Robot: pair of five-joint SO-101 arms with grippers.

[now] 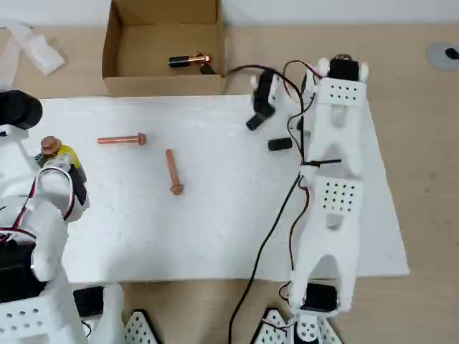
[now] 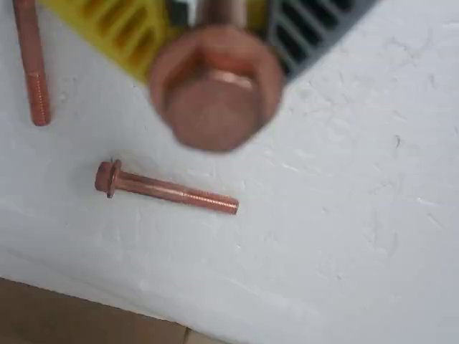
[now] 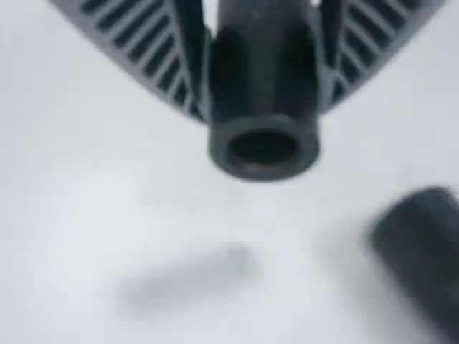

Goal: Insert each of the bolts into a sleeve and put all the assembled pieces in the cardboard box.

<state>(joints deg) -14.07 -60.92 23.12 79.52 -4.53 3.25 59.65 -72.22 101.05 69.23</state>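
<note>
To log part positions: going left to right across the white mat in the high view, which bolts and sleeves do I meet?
Held bolt in left tool, crosswise bolt, lengthwise bolt, held sleeve in right tool, loose sleeve.

A white sheet (image 1: 215, 229) lies on the wooden surface (image 1: 423, 143). A crumpled white strip (image 1: 32, 46) and a grey disc (image 1: 439, 54) sit at its far corners.

Light bright, even, from overhead. My right jaws' sleeve (image 3: 264, 115) throws a soft grey shadow on the white mat (image 3: 86, 215); the bolt (image 2: 215, 89) in my left jaws shows a dull sheen.
</note>
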